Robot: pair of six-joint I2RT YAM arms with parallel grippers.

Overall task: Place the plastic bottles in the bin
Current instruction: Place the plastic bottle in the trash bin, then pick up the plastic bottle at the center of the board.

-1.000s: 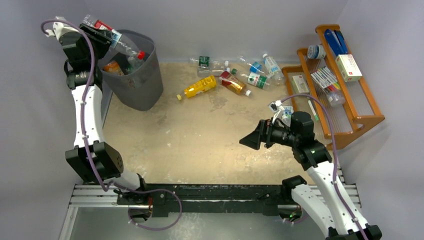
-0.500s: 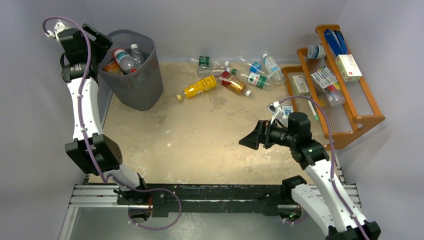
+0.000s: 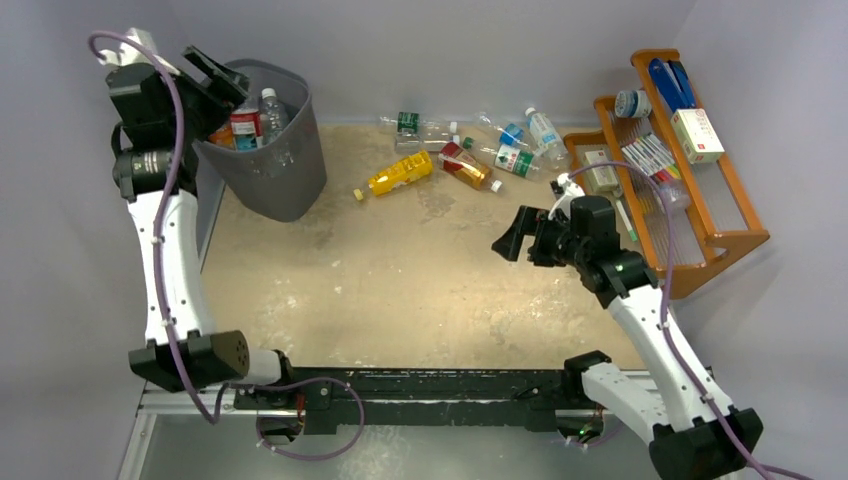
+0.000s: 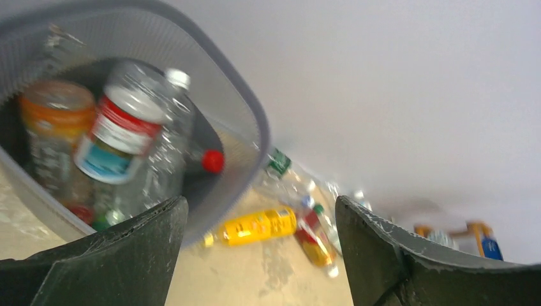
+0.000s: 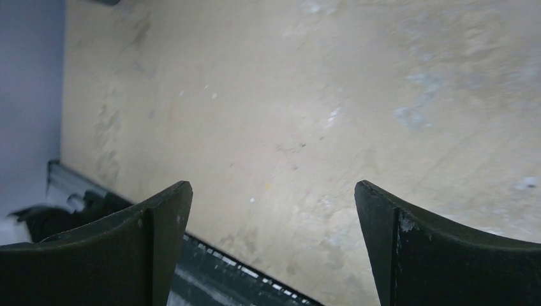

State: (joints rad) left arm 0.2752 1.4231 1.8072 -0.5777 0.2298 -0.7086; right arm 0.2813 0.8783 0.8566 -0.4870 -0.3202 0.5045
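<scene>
Left wrist view: the left gripper [image 4: 260, 203], jaws spread and holding nothing, frames the bin [image 4: 254, 121], dark grey plastic with a rounded rim. Inside lie a crumpled clear bottle [image 4: 121, 137] with a red-banded label and an orange bottle [image 4: 54, 121]. Beyond, a yellow bottle [image 4: 255, 224] lies on the mottled sandy desk [image 4: 210, 280]. Right wrist view: the right gripper [image 5: 273, 186], jaws spread wide, above scuffed desk only. Top external view shows the loose bottles [image 3: 480, 150] along the far edge, well apart from the right gripper, beside the wooden rack [image 3: 735, 235].
</scene>
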